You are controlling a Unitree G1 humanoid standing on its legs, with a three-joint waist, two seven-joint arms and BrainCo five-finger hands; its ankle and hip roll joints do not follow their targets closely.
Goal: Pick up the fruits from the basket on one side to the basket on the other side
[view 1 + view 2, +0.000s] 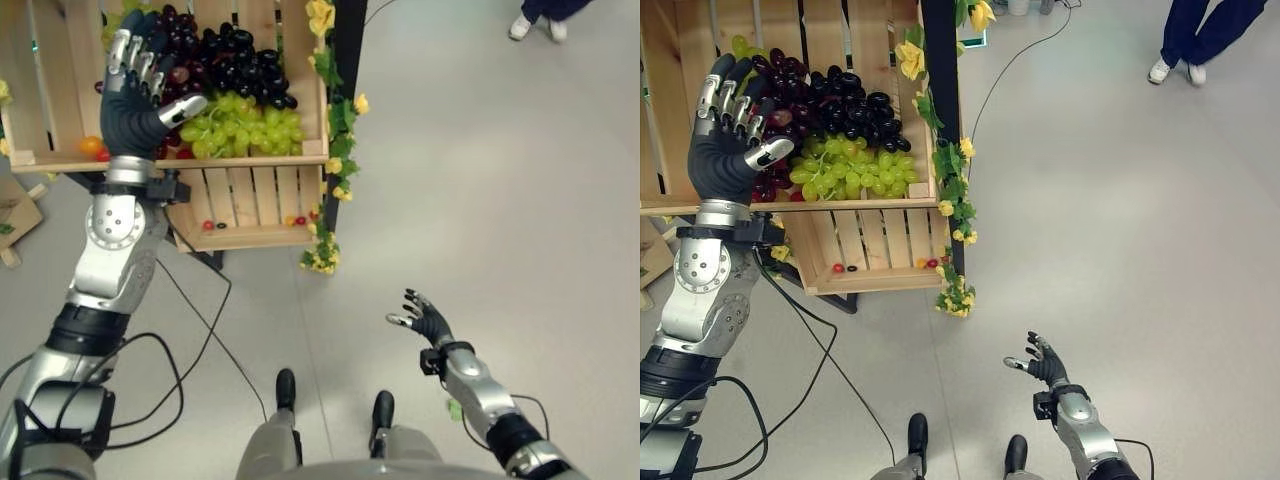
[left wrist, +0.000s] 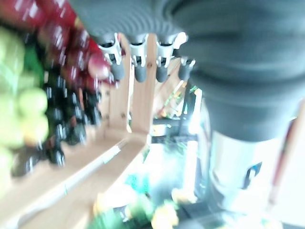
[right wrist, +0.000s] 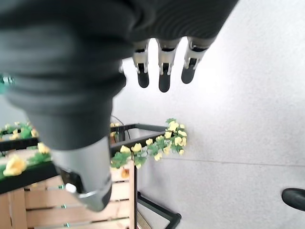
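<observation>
A slatted wooden crate (image 1: 250,160) holds a heap of dark grapes (image 1: 240,62), green grapes (image 1: 245,125) and some red grapes (image 2: 52,28). My left hand (image 1: 135,100) is raised over the crate's left part, above the red and dark bunches, open, with relaxed fingers (image 2: 138,71) and the thumb spread toward the green grapes; nothing is in it. A small orange fruit (image 1: 90,145) lies by the crate's front edge beside that wrist. My right hand (image 1: 430,322) hangs low over the grey floor, open, its fingers (image 3: 164,76) straight and holding nothing.
A lower crate (image 1: 250,235) under the first holds a few small red and dark fruits. A black post wound with yellow flowers (image 1: 335,130) borders the crates on the right. A person's shoes (image 1: 1175,70) stand on the floor at the far right.
</observation>
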